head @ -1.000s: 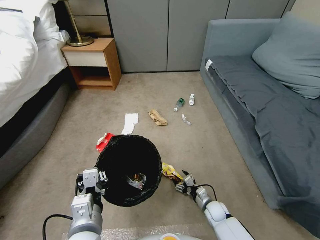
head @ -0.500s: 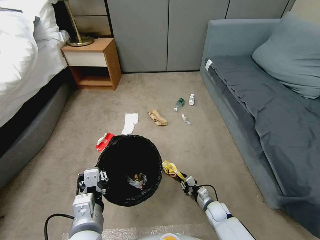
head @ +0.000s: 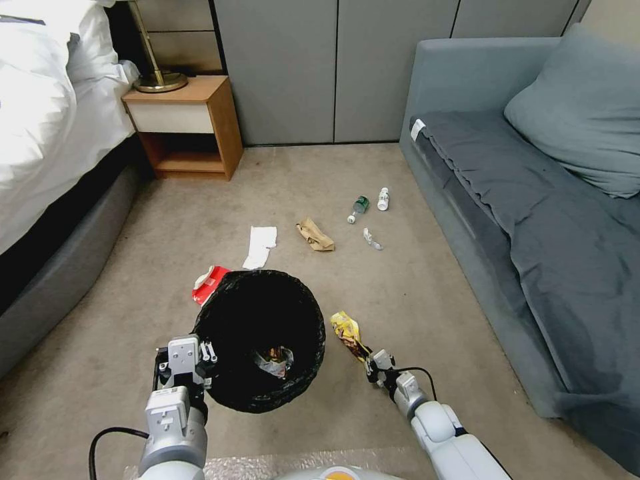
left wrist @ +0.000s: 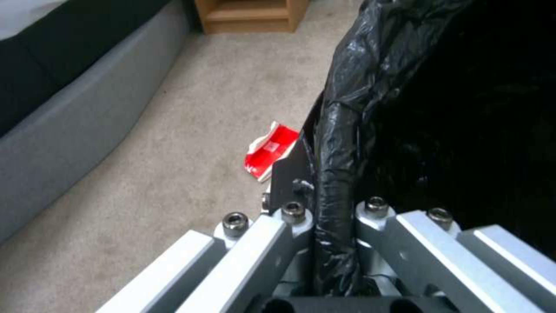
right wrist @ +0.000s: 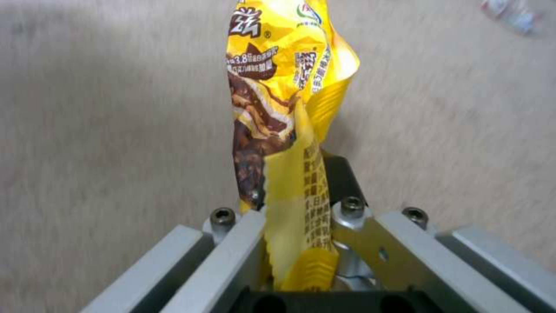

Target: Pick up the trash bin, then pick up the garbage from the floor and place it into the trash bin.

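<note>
The trash bin (head: pixel 259 337), lined with a crinkly black bag, hangs above the carpet with my left gripper (head: pixel 203 363) shut on its rim (left wrist: pixel 336 182); some litter lies at its bottom. My right gripper (head: pixel 369 357) is shut on a yellow snack wrapper (head: pixel 347 331) (right wrist: pixel 284 108), held just right of the bin and off the floor. More garbage lies on the carpet: a red-white packet (head: pixel 208 282) (left wrist: pixel 269 150), a white tissue (head: pixel 260 245), a brown paper bag (head: pixel 315 235), a green-labelled bottle (head: pixel 359 207), a small white bottle (head: pixel 383 198) and a clear scrap (head: pixel 372 239).
A grey sofa (head: pixel 533 200) with a cushion runs along the right. A bed (head: pixel 47 153) lines the left, with a wooden nightstand (head: pixel 190 127) and lamp beyond it. Grey cabinet doors (head: pixel 333 67) close the back. Open carpet lies between.
My right gripper closed on the yellow wrapper and lifted it off the carpet, moving it slightly right and up. The left arm and bin held still.
</note>
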